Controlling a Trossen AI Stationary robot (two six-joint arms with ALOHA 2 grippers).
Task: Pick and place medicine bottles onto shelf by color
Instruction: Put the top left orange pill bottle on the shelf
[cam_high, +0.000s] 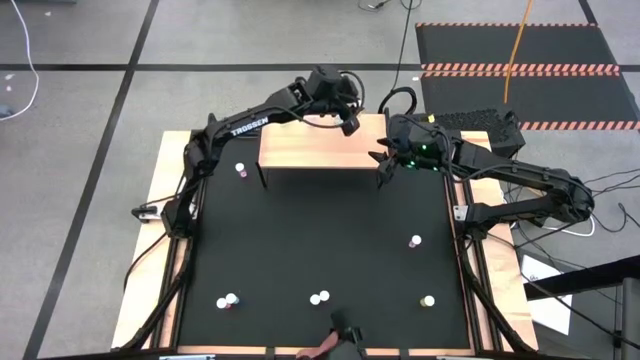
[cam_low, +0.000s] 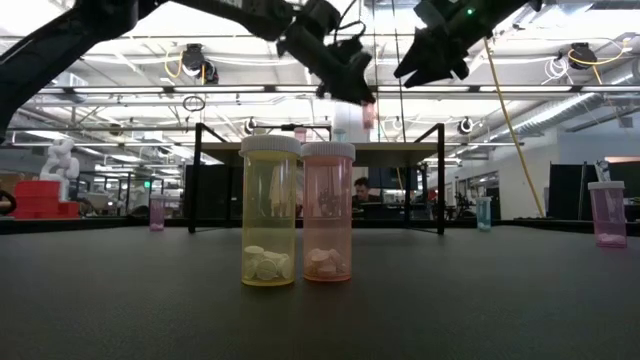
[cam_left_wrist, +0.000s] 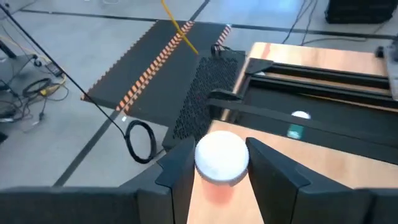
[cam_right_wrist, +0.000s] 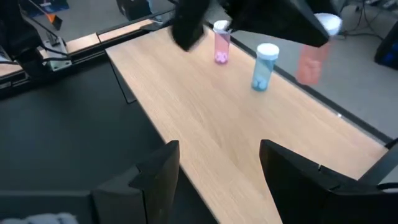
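Observation:
My left gripper (cam_high: 349, 120) reaches over the far right part of the light-wood shelf (cam_high: 300, 148) and is shut on a pink bottle with a white cap (cam_left_wrist: 221, 160). The bottle also shows in the right wrist view (cam_right_wrist: 310, 61). A pink bottle (cam_right_wrist: 221, 47) and a blue-green bottle (cam_right_wrist: 263, 66) stand on their bases on the shelf top. My right gripper (cam_high: 384, 163) is open and empty beside the shelf's right end. Several more bottles stand on the black table, among them a yellow one (cam_low: 270, 215) and a pink one (cam_low: 328, 213) side by side. My left gripper pinches the pink bottle between its two fingers, at the white cap (cam_left_wrist: 221, 155) and the top of the body. The fingers come from above, slanting down. The bottle hangs upright below them, lifted clear of the shelf top.
Single bottles stand at the table's far left (cam_high: 240, 170), middle right (cam_high: 415, 241) and near right (cam_high: 428, 300); pairs stand near left (cam_high: 227, 300) and near centre (cam_high: 319, 297). The shelf stands on thin black legs (cam_low: 441, 178). Wooden strips (cam_high: 160, 200) line the table's sides.

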